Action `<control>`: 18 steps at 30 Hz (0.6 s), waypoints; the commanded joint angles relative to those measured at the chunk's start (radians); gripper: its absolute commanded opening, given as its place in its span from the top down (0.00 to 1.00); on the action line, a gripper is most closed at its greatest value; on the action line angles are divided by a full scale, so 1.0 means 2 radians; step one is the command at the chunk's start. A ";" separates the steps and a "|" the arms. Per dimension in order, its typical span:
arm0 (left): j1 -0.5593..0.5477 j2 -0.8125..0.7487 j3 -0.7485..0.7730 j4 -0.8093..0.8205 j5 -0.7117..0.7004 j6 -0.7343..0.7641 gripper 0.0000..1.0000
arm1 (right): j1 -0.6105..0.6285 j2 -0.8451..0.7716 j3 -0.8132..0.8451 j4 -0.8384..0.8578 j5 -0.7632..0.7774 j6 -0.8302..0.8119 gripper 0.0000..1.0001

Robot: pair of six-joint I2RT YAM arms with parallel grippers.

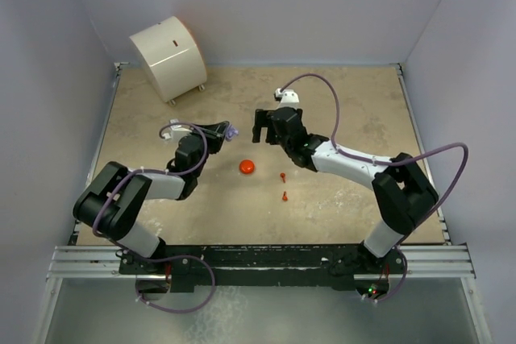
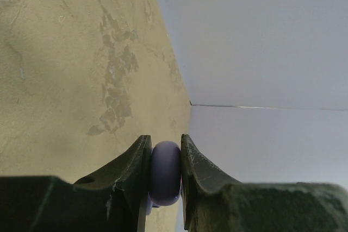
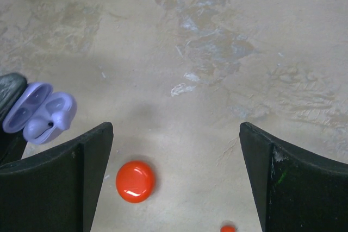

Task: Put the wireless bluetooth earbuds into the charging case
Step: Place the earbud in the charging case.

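Pincers first: my left pincer (image 2: 165,137) is clamped on the lilac case (image 3: 32,112); its fingers (image 2: 130,167) press the rounded shell from both sides; from the right wrist I see that case hinged open, both halves showing; a lilac bud (image 3: 61,118) sits at its mouth, though I can't tell how deep it is seated.

Right pincer (image 3: 175,129) is spread wide, nothing between the jaws; it hangs over the middle of the counter (image 1: 363,118), just beside the left one and pointing toward it.

Red case (image 1: 247,167) lies shut on the counter, a glossy disc, near both pincers and on the arms' side of them; it shows just inside my right pincer's left finger in the wrist view; a red bud (image 1: 282,176) lies loose to its right; a second red bud (image 1: 285,195) lies a little closer to the bases; the two are apart, neither touching the case.

White drum (image 1: 168,56) rests on its side in the far left corner, well apart from everything else.
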 commanded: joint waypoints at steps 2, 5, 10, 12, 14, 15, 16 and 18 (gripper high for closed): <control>-0.007 0.014 0.030 0.032 -0.010 0.000 1.00 | 0.040 -0.002 0.002 -0.005 0.046 -0.016 0.00; -0.009 0.024 0.041 0.034 -0.007 0.002 1.00 | 0.049 0.006 0.004 -0.003 0.046 -0.014 0.00; -0.013 0.032 0.048 0.036 -0.008 0.002 1.00 | 0.054 0.018 0.007 -0.004 0.041 -0.013 0.00; -0.014 0.034 0.050 0.038 -0.008 0.002 1.00 | 0.054 0.021 0.007 -0.004 0.040 -0.013 0.00; -0.017 0.035 0.053 0.039 -0.007 0.002 1.00 | 0.054 0.026 0.010 -0.005 0.041 -0.012 0.00; -0.018 0.036 0.054 0.039 -0.006 0.002 1.00 | 0.054 0.028 0.011 -0.005 0.041 -0.011 0.00; -0.020 0.037 0.055 0.039 -0.006 0.002 1.00 | 0.054 0.030 0.012 -0.005 0.042 -0.012 0.00; -0.024 0.039 0.057 0.039 -0.005 0.003 1.00 | 0.054 0.034 0.016 -0.005 0.041 -0.012 0.00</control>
